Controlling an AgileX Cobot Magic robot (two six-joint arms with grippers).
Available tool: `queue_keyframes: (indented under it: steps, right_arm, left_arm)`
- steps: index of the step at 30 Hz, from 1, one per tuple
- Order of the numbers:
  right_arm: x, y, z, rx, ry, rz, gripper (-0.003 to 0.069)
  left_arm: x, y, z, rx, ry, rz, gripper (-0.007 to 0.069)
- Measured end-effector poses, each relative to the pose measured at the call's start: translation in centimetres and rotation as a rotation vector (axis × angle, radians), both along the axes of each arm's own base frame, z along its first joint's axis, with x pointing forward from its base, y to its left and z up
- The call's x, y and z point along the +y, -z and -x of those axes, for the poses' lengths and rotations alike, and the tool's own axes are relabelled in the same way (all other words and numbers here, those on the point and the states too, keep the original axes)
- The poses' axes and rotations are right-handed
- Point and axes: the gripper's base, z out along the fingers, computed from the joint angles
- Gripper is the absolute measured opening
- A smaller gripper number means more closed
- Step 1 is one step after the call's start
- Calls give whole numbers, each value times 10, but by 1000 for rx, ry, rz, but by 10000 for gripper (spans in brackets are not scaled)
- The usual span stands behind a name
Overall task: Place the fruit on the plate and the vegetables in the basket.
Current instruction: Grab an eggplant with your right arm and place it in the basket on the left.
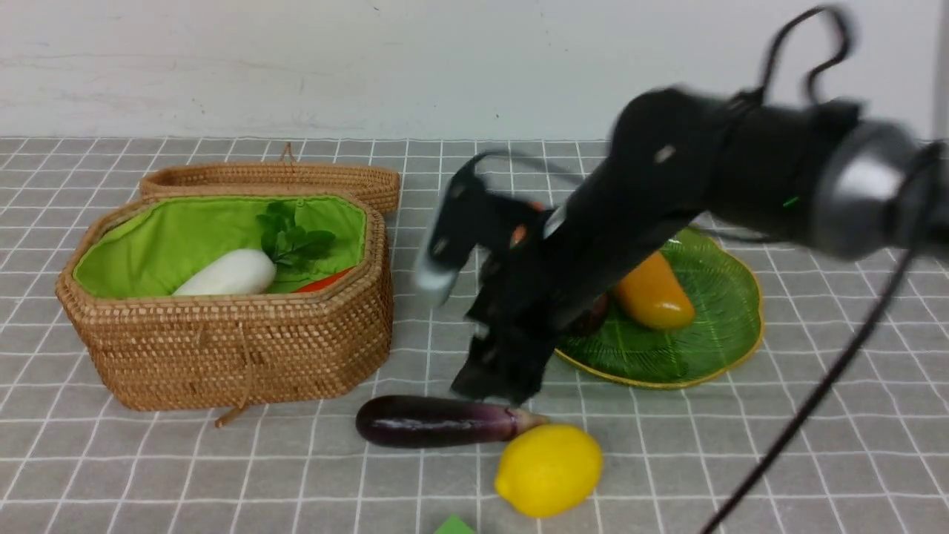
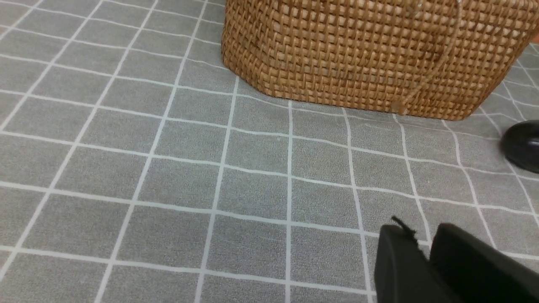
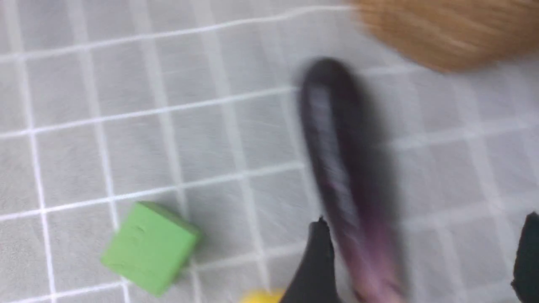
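Note:
The eggplant (image 1: 437, 420) lies on the table in front of the basket (image 1: 237, 348), with the lemon (image 1: 549, 469) touching its stem end. My right gripper (image 1: 497, 382) hangs open just above the eggplant's stem end. In the right wrist view the blurred eggplant (image 3: 345, 168) runs between the gripper's (image 3: 421, 252) spread fingers, close to one fingertip (image 3: 318, 252). The radish (image 1: 230, 273) and a red-orange piece (image 1: 326, 280) lie in the basket. The mango (image 1: 652, 291) and the dark plum (image 1: 593, 315), half hidden by my arm, lie on the plate (image 1: 712, 348). My left gripper (image 2: 421, 235) is shut and empty, low over the table.
A green cube (image 3: 149, 246) sits near the lemon; it also shows at the front edge of the front view (image 1: 454, 526). The basket's lid (image 1: 282, 178) lies open behind it. The left wrist view shows the basket wall (image 2: 370, 54) and the eggplant's end (image 2: 524, 145).

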Motion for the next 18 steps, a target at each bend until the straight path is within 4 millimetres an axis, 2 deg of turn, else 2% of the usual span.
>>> queue_keyframes:
  steps: [6, 8, 9, 13, 15, 17, 18]
  right_arm:
    - [18, 63, -16, 31, 14, 45, 564]
    - [18, 71, -17, 43, 15, 56, 553]
    - [19, 80, -17, 62, 13, 69, 517]
    - [21, 77, -16, 88, 8, 58, 330]
    - [23, 69, -17, 87, 7, 41, 342]
    - [27, 38, -17, 85, -4, -14, 347]
    - [28, 36, -18, 81, -3, -20, 347]
  left_arm:
    - [0, 0, 0, 0, 0, 0, 113]
    - [0, 0, 0, 0, 0, 0, 113]
    - [0, 0, 0, 0, 0, 0, 113]
    - [0, 0, 0, 0, 0, 0, 120]
    - [0, 0, 0, 0, 0, 0, 122]
    - [0, 0, 0, 0, 0, 0, 124]
    - [0, 0, 0, 0, 0, 0, 124]
